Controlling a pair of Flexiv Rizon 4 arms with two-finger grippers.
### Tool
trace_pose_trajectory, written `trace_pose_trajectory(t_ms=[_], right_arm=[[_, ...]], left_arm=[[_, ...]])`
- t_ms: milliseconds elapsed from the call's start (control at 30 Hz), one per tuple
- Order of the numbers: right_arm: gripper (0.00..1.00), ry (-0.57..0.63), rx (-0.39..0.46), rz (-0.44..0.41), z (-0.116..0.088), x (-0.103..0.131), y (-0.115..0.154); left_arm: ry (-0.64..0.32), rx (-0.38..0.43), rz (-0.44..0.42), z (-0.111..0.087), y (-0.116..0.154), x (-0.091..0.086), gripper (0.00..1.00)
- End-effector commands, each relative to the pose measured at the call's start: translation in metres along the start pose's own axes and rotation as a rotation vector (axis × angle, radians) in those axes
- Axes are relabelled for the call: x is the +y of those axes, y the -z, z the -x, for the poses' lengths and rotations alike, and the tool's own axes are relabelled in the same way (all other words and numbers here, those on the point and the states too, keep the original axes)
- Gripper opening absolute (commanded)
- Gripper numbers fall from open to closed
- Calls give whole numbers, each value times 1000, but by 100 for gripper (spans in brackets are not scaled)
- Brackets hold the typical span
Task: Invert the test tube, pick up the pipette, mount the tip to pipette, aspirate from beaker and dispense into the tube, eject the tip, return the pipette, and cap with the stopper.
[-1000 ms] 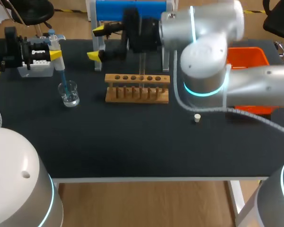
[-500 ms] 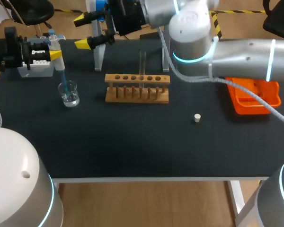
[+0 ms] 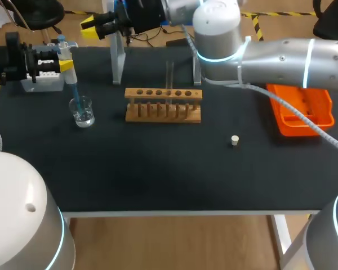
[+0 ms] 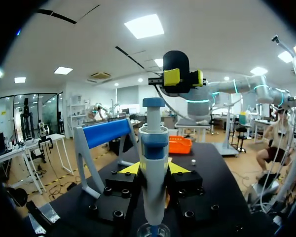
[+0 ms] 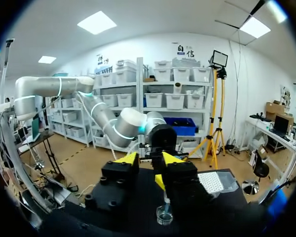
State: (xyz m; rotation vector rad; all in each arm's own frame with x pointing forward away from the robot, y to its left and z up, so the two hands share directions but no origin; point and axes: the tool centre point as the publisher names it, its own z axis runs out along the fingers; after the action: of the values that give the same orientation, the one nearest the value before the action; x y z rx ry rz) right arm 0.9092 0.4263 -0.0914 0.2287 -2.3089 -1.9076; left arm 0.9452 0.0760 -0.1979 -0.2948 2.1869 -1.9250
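Pipette (image 4: 154, 148) and beaker (image 3: 81, 111) are well to the left of the wooden rack (image 3: 163, 104). The pipette is upright in the left gripper (image 3: 66, 65), whose yellow tips press on its body from both sides, and its blue tip dips into the beaker. From where I stand, this looks like the drawing-up step.

The pipette is light, stiff plastic, and the thick body is the right place to hold it. The thin tip could bend or pop off if it knocked against the glass rim. The beaker looks light and easy to tip over.

The test tube (image 3: 169, 73) stands upright in the rack. It is thin glass, fragile and slippery, so the tip should go straight down into its mouth.

The right gripper (image 5: 149, 159) hangs behind and to the left of the rack, past the far edge of the surface (image 3: 158, 169). Its fingers are a little apart and hold nothing. A small white stopper (image 3: 234, 140) lies in front of the rack, to its right.
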Motion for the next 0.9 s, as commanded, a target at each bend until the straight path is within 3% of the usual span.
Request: trace_pose_trajectory(t_ms=[33,267,900], right_arm=[[0,6,-58,-5,-5,0,-8],[0,19,-118,-24,-4,1,-17],[0,9,-114,-49,19,4,-47]], left_arm=[[-1,-4,0,-1,0,0,0],[-1,-4,0,-1,0,0,0],[-1,-4,0,-1,0,0,0]])
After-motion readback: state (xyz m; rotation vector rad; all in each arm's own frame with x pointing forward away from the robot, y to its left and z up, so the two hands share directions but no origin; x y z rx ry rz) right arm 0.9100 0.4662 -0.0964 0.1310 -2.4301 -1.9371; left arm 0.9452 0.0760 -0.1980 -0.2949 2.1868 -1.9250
